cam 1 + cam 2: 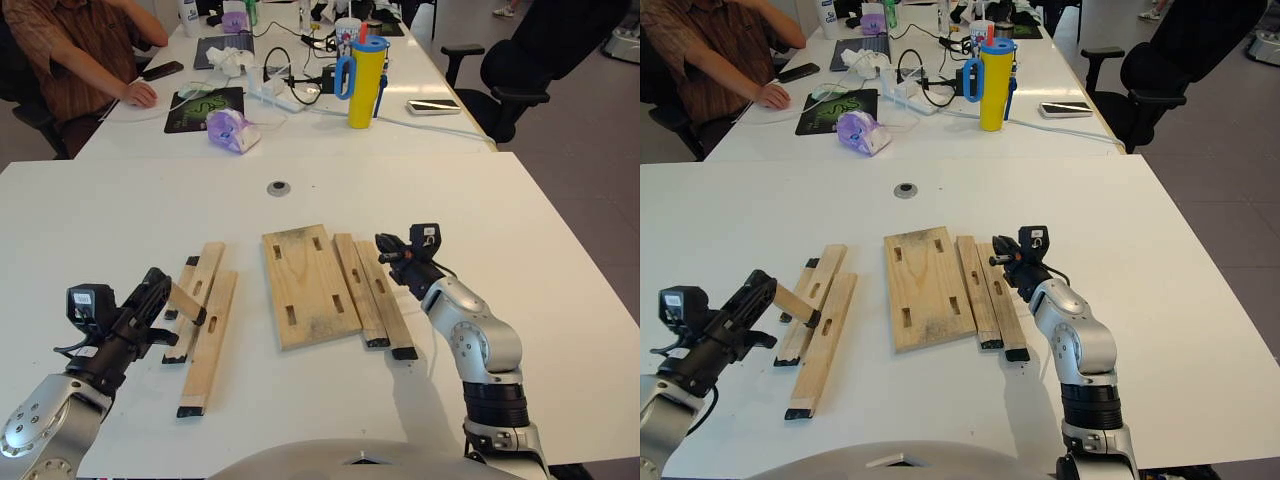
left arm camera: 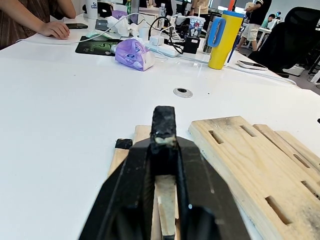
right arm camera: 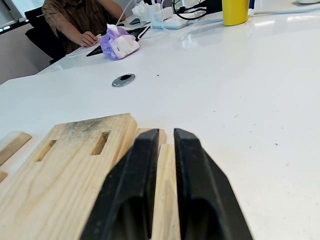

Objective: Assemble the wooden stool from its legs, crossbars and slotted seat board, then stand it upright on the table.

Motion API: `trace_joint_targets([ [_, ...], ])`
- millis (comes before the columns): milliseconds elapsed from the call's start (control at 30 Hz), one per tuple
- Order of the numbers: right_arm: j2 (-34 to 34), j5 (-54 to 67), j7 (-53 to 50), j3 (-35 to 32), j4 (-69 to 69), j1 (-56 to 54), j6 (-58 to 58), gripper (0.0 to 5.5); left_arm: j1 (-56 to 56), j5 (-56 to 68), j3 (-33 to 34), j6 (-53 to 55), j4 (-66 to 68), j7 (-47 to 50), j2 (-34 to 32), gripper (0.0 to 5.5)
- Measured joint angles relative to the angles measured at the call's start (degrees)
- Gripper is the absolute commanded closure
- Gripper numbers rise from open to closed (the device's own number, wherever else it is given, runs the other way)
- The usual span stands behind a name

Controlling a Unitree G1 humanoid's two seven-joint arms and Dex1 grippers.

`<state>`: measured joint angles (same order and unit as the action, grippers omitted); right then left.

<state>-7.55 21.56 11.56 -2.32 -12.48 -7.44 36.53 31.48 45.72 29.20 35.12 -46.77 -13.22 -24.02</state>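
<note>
The slotted seat board (image 1: 305, 285) lies flat mid-table. Two legs (image 1: 372, 295) lie side by side along its right edge. Two more legs (image 1: 205, 335) lie to its left. My left gripper (image 1: 160, 296) hovers just left of those, shut on a short crossbar (image 1: 188, 304) with a black tip (image 2: 164, 120) that slants over them. My right gripper (image 1: 386, 250) sits low over the far end of the right-hand legs. Its fingers stand a narrow gap apart, bare wood of a leg (image 3: 166, 180) showing between them, and hold nothing.
A round cable hole (image 1: 279, 188) lies behind the board. The adjoining table beyond carries a yellow tumbler (image 1: 365, 75), a purple tissue pack (image 1: 232, 130), cables and a phone (image 1: 433, 106). A person sits at its far left. An office chair (image 1: 500, 85) stands back right.
</note>
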Motion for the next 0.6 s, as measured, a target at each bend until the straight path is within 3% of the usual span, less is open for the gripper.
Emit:
trace_joint_targets([
  [600, 1.9, -0.9, -0.8, 0.6, -0.1, 1.6, -0.5, 4.95, -1.4, 0.7, -1.6, 2.7, 1.4, -1.3, -3.2, 5.09],
])
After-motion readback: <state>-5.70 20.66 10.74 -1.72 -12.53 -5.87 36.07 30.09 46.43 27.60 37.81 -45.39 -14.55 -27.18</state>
